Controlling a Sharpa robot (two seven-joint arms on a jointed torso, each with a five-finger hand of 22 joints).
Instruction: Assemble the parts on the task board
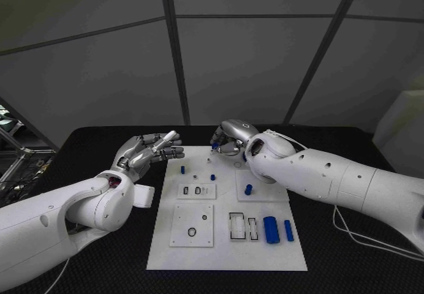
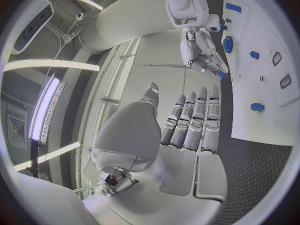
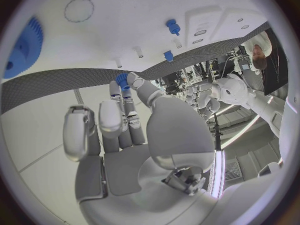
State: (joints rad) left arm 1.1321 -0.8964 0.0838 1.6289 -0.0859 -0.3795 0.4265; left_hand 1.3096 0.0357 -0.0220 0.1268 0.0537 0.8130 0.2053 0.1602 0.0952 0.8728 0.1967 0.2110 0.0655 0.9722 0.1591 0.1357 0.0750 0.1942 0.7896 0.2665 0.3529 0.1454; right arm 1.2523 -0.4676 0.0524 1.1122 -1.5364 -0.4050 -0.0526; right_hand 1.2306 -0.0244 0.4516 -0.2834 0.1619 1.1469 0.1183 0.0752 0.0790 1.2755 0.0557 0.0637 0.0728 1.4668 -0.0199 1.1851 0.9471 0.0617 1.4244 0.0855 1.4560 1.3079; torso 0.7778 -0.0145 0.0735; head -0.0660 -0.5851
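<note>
Blue plastic, small and light, sat pinched in the right hand (image 1: 231, 139) over the far edge of the white board (image 1: 228, 257); such a slick, rigid part (image 3: 122, 80) likely wants a fingertip hold on its sides. The left hand (image 1: 148, 150) hovered empty, fingers extended.

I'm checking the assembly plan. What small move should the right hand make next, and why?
Probably lower the right hand toward the task board: it pinches a small blue part in its fingers above the board's far edge, not yet seated. The left hand holds nothing.
</note>
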